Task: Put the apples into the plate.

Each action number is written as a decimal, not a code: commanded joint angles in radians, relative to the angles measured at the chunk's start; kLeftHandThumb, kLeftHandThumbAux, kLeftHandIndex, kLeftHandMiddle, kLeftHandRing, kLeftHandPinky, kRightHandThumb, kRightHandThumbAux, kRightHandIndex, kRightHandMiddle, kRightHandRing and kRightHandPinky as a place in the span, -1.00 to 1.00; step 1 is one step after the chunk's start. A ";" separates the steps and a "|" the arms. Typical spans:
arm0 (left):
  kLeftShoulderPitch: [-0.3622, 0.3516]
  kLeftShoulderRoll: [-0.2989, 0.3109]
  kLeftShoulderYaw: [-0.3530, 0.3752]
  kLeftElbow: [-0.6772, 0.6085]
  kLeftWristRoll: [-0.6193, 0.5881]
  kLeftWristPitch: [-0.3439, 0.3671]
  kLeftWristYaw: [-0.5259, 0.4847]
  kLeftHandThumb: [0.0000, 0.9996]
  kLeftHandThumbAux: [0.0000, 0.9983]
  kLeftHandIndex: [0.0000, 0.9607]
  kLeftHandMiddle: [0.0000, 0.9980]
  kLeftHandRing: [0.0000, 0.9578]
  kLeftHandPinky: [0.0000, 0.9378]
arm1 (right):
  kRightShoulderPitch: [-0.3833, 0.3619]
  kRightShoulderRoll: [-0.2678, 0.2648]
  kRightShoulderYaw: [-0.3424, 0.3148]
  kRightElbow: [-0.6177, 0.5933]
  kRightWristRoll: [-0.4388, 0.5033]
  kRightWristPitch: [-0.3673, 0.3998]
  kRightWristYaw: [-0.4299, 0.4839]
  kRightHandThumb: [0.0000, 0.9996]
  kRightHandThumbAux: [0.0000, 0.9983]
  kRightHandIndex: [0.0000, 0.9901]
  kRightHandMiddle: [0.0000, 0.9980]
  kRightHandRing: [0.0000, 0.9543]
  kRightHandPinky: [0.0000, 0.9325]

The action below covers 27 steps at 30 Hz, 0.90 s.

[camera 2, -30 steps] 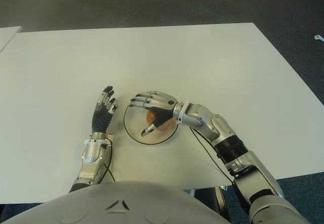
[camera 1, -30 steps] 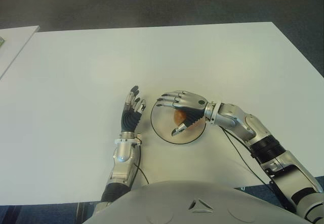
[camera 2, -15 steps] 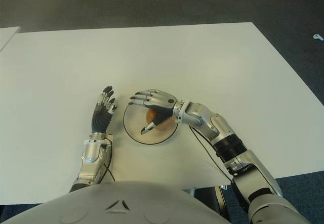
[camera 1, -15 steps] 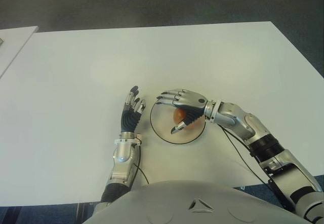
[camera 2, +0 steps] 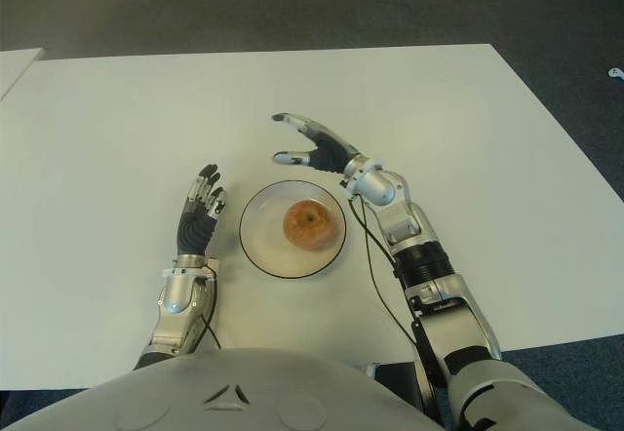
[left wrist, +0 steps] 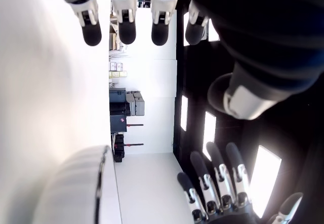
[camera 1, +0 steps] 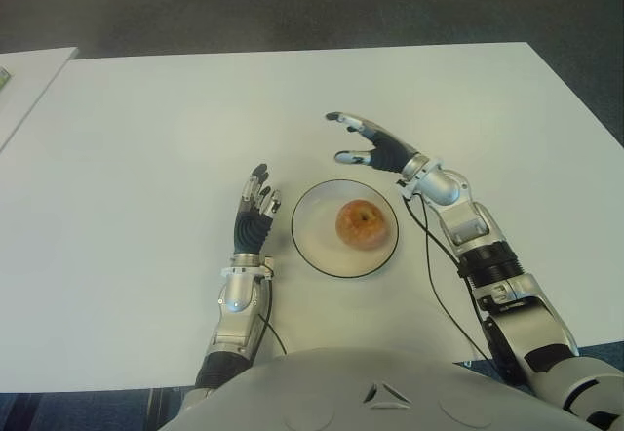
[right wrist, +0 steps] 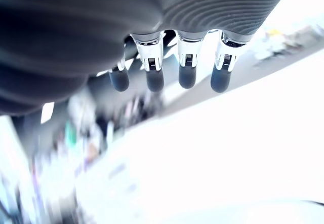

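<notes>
A red-orange apple [camera 1: 364,224] sits in the middle of a round white plate [camera 1: 317,246] with a dark rim on the white table. My right hand [camera 1: 363,142] is raised beyond the plate's far right side, fingers spread, holding nothing. In the right wrist view its fingertips [right wrist: 187,77] point out straight with nothing between them. My left hand [camera 1: 254,211] shows just left of the plate, fingers extended and empty.
The white table [camera 1: 146,148] stretches wide on all sides of the plate. A second pale surface [camera 1: 24,75] shows at the far left edge. Dark floor [camera 1: 292,2] lies beyond the table's far edge. A cable [camera 1: 434,255] runs along my right forearm.
My right hand let go of the apple, opened, and lifted away from the plate toward the far right. The apple now lies uncovered in the plate. The left hand has not moved.
</notes>
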 commanded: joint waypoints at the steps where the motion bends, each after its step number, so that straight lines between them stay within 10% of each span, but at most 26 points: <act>1: 0.068 -0.025 -0.005 0.093 0.001 0.001 0.003 -1.00 -0.02 -0.96 -0.98 -1.00 -1.00 | 0.029 0.034 -0.112 0.112 0.175 0.026 0.025 -0.76 -0.56 -1.00 -1.00 -1.00 -1.00; 27: 0.128 -0.007 -0.001 -0.012 0.017 0.025 0.009 -1.00 -0.07 -1.00 -1.00 -1.00 -1.00 | 0.115 0.273 -0.434 0.240 0.546 0.054 -0.096 -0.79 -0.34 -0.94 -1.00 -1.00 -1.00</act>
